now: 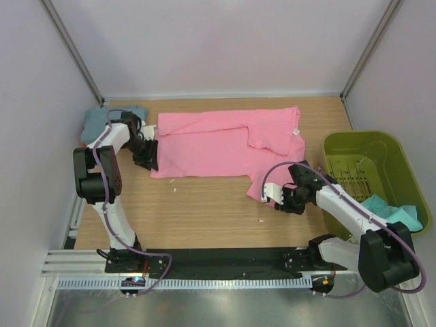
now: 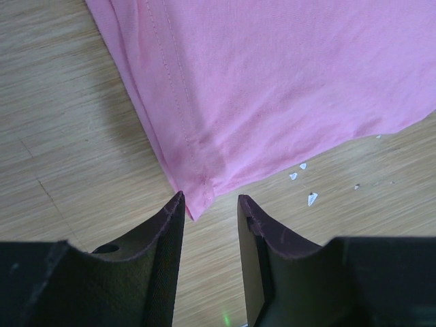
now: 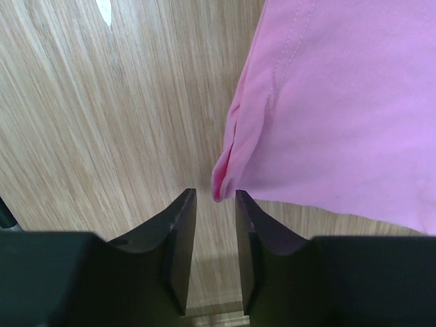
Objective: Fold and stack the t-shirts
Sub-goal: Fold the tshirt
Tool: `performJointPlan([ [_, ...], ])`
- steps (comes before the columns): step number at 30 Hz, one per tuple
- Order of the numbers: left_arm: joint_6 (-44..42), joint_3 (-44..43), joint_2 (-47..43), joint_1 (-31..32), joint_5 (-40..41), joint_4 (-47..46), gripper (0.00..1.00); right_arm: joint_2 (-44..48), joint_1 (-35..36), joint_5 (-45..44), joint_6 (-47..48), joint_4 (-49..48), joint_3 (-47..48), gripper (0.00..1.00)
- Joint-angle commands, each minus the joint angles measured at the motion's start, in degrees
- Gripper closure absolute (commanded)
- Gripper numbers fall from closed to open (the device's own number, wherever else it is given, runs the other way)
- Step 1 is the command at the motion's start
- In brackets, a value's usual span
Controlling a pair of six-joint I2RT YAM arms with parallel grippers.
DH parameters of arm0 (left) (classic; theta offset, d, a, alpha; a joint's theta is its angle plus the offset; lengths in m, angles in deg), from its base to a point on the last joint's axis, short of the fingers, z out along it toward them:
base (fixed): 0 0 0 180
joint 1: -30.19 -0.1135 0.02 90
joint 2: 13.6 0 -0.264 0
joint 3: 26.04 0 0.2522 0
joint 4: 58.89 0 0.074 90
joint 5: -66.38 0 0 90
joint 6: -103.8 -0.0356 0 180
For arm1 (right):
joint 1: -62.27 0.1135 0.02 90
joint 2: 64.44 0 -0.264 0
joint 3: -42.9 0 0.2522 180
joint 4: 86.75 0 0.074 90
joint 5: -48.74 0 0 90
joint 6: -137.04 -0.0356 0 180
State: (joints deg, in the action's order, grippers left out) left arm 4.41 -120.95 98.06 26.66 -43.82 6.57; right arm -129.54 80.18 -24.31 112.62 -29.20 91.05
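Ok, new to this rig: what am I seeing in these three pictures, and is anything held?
Two robot arms stand at the near edge of a table. The wide picture looks down from above; the other two come from wrist cameras. A pink t-shirt lies on the table, a grey-blue one at the far left, a teal one in the green basket. The left hand and right hand each sit open at a near corner of the pink t-shirt; nothing is held.
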Motion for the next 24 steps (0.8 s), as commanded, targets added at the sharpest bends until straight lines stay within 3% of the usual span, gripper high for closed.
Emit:
performJointPlan([
  [1,0.42,-2.53,0.14,-0.43,-1.24,0.42,0.62,0.68,0.28,-1.13,0.60,-0.46,-0.90,0.63],
  [8,0.69,-2.27,-0.21,-0.43,-1.15,0.07,0.62,-1.78,0.28,-0.95,-0.19,-3.70,-1.34,0.63],
  [14,0.69,-1.12,-0.74,-0.34,-0.80,0.33,0.62,-4.50,0.37,-0.78,-0.81,-5.38,-0.73,0.75],
  [19,1.03,0.46,-1.09,-0.43,-1.41,1.03,0.62,-4.16,0.37,-0.87,-1.25,-4.94,-0.64,0.91],
  [24,1.48,1.25,-0.48,-0.34,-1.50,0.24,0.62,-2.66,0.37,-0.95,-1.42,-3.98,-1.08,0.95],
])
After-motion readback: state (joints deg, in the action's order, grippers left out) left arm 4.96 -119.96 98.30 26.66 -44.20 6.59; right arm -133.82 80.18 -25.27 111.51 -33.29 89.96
